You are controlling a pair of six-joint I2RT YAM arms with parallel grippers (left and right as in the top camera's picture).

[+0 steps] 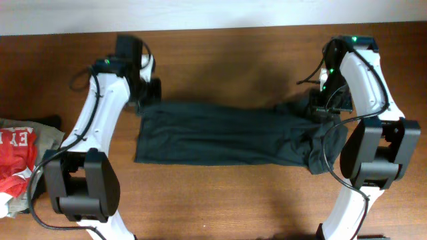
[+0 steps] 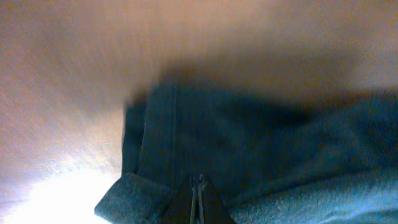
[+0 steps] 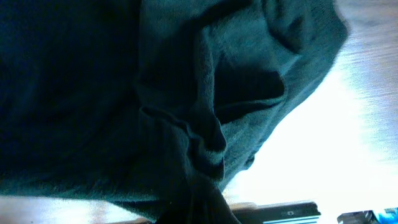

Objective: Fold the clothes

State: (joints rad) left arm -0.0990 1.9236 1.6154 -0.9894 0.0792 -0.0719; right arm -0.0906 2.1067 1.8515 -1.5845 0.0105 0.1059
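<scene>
Bare table gave passage across the lower centre and upper centre. The T-shirt spanned mid-frame; the red garment and grey-beige garment blocked the lower left.

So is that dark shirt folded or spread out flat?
Partly folded: the T-shirt lies as a narrow band, bunched near the right gripper. That and the left gripper pinch its ends.
</scene>
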